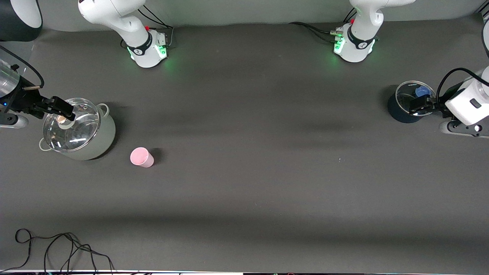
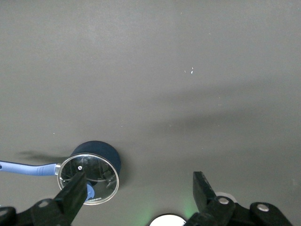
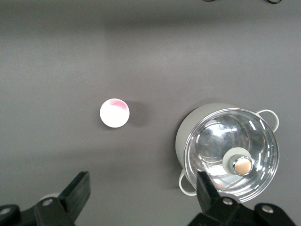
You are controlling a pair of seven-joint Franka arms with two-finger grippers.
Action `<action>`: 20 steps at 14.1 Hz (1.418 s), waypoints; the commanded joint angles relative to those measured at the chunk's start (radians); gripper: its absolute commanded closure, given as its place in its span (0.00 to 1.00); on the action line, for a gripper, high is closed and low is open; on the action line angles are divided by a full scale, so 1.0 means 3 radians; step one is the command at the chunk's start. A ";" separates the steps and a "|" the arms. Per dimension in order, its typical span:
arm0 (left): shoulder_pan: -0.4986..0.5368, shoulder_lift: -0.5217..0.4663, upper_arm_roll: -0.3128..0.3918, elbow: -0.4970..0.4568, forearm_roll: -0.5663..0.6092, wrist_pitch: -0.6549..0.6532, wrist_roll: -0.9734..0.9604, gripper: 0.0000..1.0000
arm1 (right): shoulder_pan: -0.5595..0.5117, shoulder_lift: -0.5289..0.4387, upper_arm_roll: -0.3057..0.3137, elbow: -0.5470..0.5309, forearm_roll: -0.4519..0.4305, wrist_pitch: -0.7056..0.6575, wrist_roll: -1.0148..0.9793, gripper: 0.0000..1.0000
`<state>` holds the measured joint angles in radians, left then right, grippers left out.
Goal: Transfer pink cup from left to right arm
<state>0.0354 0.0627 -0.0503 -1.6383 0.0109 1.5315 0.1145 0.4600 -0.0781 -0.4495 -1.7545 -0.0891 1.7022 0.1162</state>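
Currently the pink cup [image 1: 142, 157] stands upright on the desk, near the spread right pincer [image 1: 63, 108] and well apart from the spread left pincer [image 1: 420, 105].

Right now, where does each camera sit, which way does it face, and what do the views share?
Front view: high across the table, facing both bases; the left end effector is over the dark saucepan, the right end effector over the lidded grey pot.
Left wrist view: looks down past its open fingers at the saucepan.
Right wrist view: looks down past its open fingers at the pot and pink cup.
Shared: front and right wrist views both show cup and pot.
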 commanded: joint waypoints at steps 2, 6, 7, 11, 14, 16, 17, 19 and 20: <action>-0.0036 -0.0030 -0.0093 -0.0005 0.0010 0.0069 -0.0375 0.00 | 0.0006 0.0061 -0.0005 0.0111 -0.0035 -0.0065 -0.0029 0.00; -0.0016 -0.0015 -0.0103 0.0010 0.0025 0.0070 -0.0366 0.00 | -0.0014 0.0081 0.0000 0.0111 -0.0035 -0.0070 -0.0065 0.00; -0.0016 -0.0004 -0.0103 0.0015 0.0025 0.0080 -0.0366 0.00 | -0.0091 0.0097 0.0046 0.0116 -0.0035 -0.0070 -0.0065 0.00; -0.0016 0.0052 -0.0103 0.0138 0.0035 0.0090 -0.0356 0.00 | -0.0805 0.0077 0.0816 0.0111 -0.0035 -0.0080 -0.0050 0.00; -0.0005 0.0057 -0.0098 0.0138 0.0030 0.0095 -0.0341 0.00 | -0.1347 0.0066 0.1389 0.0111 -0.0030 -0.0080 -0.0024 0.00; 0.0000 0.0057 -0.0098 0.0138 0.0025 0.0100 -0.0336 0.00 | -0.1670 0.0061 0.1758 0.0111 -0.0030 -0.0009 -0.0024 0.00; 0.0000 0.0057 -0.0098 0.0138 0.0010 0.0105 -0.0341 0.00 | -0.1692 0.0066 0.1795 0.0096 0.0015 0.0093 -0.0024 0.00; 0.0000 0.0057 -0.0093 0.0143 0.0000 0.0105 -0.0341 0.00 | -0.1692 0.0091 0.1790 0.0075 0.0194 0.0267 -0.0024 0.00; 0.0000 0.0057 -0.0093 0.0148 0.0000 0.0105 -0.0341 0.00 | -0.1666 0.0102 0.1780 0.0096 0.0200 0.0293 -0.0024 0.00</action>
<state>0.0357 0.0685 -0.0797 -1.6181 0.0127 1.5645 0.0237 -0.0293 -0.0639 0.0762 -1.7442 -0.0604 1.7639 0.1160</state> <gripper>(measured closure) 0.000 0.000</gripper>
